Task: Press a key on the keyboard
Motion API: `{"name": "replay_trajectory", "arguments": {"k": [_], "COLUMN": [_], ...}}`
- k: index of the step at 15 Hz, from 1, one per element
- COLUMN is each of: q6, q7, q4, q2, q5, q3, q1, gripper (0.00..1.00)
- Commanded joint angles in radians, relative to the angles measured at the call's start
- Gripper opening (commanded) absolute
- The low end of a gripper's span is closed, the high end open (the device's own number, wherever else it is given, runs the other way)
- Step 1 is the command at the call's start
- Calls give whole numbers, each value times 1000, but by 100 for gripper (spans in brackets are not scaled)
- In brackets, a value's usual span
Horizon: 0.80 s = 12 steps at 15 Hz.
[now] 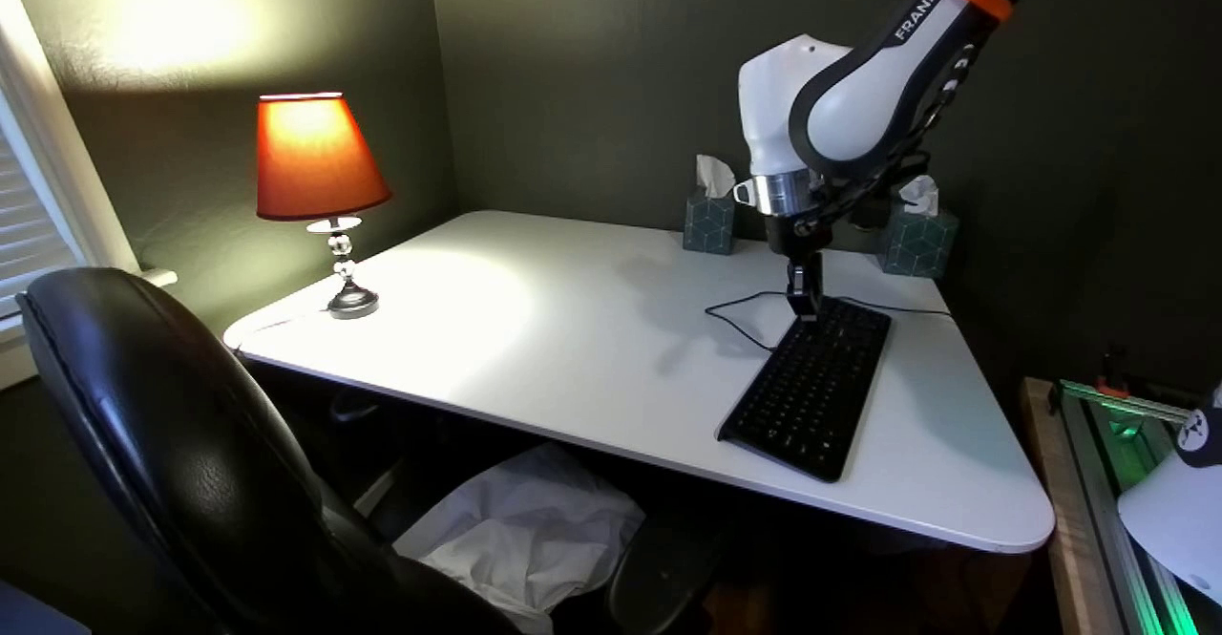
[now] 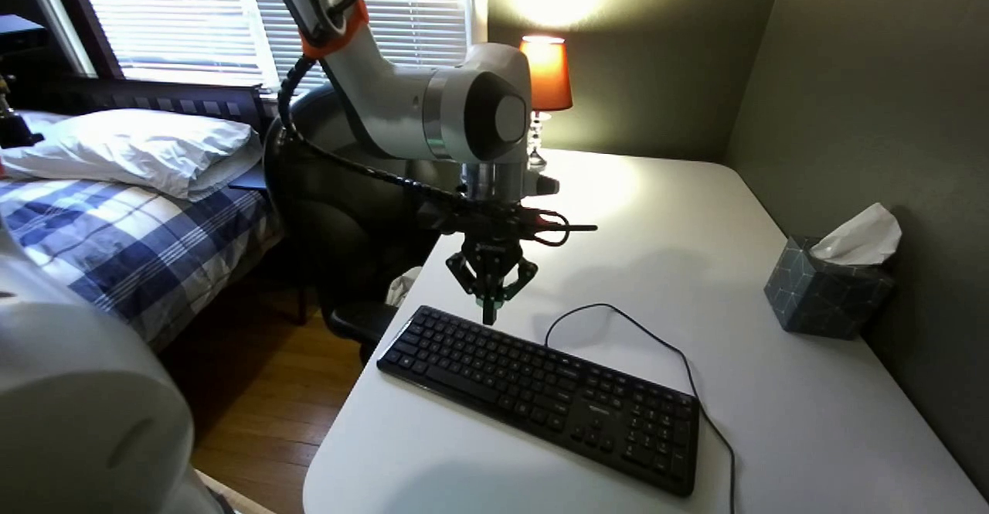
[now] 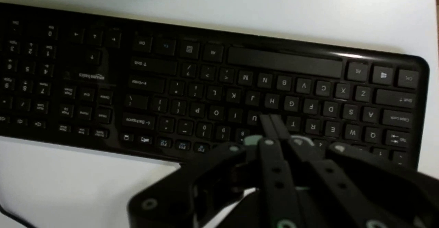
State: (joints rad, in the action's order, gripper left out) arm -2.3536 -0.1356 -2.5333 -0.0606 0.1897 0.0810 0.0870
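Observation:
The black keyboard point(image 1: 811, 396) lies flat on the white desk, and it also shows in an exterior view point(image 2: 552, 390). In the wrist view the keyboard point(image 3: 151, 65) appears upside down and its left part runs out of frame. My gripper point(image 3: 271, 115) is shut, its two fingertips together with nothing between them. In the wrist view the tips overlap the spot beside the U key point(image 3: 254, 118), hiding the key between U and T. In both exterior views the gripper point(image 1: 807, 316) points down at the keyboard; the tips point(image 2: 489, 321) appear slightly above it. The tips are not touching it.
A thin black cable point(image 2: 664, 346) curls over the white desk point(image 1: 592, 329). Tissue boxes point(image 1: 708, 224) point(image 1: 918, 242) stand along the wall. A lit red lamp point(image 1: 320, 158) stands at the desk's far end. A black chair point(image 1: 162, 425) is beside the desk.

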Motion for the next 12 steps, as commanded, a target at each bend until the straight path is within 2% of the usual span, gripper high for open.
{"name": "replay_trajectory", "arguments": {"k": [1, 12], "q6": [-33, -32], "q7": [-45, -106], "q4": [19, 83], "q2": [-52, -144], "q5": [9, 5], "q3": [4, 4], "q1": [4, 15], "gripper": [0, 0]}}
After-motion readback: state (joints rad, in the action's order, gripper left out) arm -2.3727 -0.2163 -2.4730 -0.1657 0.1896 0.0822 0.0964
